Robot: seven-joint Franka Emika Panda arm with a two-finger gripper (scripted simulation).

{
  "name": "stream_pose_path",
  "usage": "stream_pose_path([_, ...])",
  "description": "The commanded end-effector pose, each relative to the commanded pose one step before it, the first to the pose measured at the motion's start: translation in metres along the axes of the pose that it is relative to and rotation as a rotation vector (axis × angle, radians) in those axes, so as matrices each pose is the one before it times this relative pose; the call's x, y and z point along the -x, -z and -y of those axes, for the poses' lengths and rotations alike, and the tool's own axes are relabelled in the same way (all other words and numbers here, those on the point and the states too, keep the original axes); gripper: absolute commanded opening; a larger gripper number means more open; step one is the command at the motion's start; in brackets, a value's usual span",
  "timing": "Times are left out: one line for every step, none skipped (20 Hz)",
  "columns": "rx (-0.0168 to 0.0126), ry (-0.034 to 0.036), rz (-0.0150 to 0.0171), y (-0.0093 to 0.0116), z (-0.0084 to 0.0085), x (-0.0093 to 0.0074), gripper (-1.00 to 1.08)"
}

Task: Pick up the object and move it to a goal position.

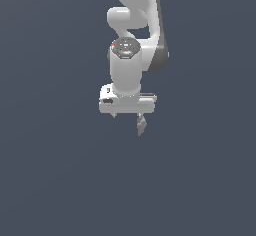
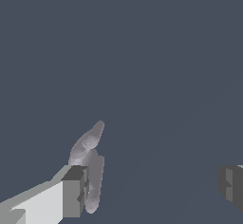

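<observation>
The object (image 1: pixel 141 126) is a tiny grey-mauve sliver with a pointed end, sitting just under the gripper's finger on the exterior view's right. In the wrist view the object (image 2: pixel 88 144) lies right against the inner side of one finger (image 2: pixel 73 192), while the other finger (image 2: pixel 231 182) stands far off. My white gripper (image 1: pixel 127 115) points straight down and is open, its jaws wide apart, so the object is beside one finger and not clamped. The gripper (image 2: pixel 152 187) has bare ground between its fingers.
A plain dark blue-grey ground (image 1: pixel 60 180) fills both views. The white arm (image 1: pixel 132 25) rises above the gripper to the frame's upper edge. No goal marker or other object shows.
</observation>
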State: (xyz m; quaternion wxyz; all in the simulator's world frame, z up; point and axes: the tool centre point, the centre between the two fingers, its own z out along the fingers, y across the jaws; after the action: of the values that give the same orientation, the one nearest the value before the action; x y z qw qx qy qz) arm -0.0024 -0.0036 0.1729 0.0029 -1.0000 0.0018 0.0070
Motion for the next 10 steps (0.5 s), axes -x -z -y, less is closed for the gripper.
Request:
stream_pose_path([0.0, 0.0, 0.0, 0.0, -0.00001, 0.0, 1.0])
stream_pose_path([0.00073, -0.00094, -0.00001, -0.00021, -0.00066, 0.00006, 1.0])
stream_pose_path([0.00193, -0.0026, 0.0, -0.00064, -0.00188, 0.00016, 1.0])
stream_pose_path([0.00324, -0.00436, 0.00001, -0.00105, -0.00318, 0.00026, 1.0])
stream_pose_path([0.00453, -0.0061, 0.00005, -0.00144, -0.00454, 0.00034, 1.0])
stream_pose_path([0.00574, -0.00775, 0.00013, -0.00178, -0.00598, 0.00038, 1.0])
stream_pose_path([0.00531, -0.0072, 0.00021, -0.00157, -0.00587, 0.00027, 1.0])
stream_pose_path([0.00404, -0.00551, 0.00026, -0.00109, -0.00483, 0.00011, 1.0])
stream_pose_path([0.00271, -0.00374, 0.00026, -0.00063, -0.00364, -0.00004, 1.0])
stream_pose_path([0.00138, -0.00194, 0.00022, -0.0002, -0.00223, -0.00013, 1.0])
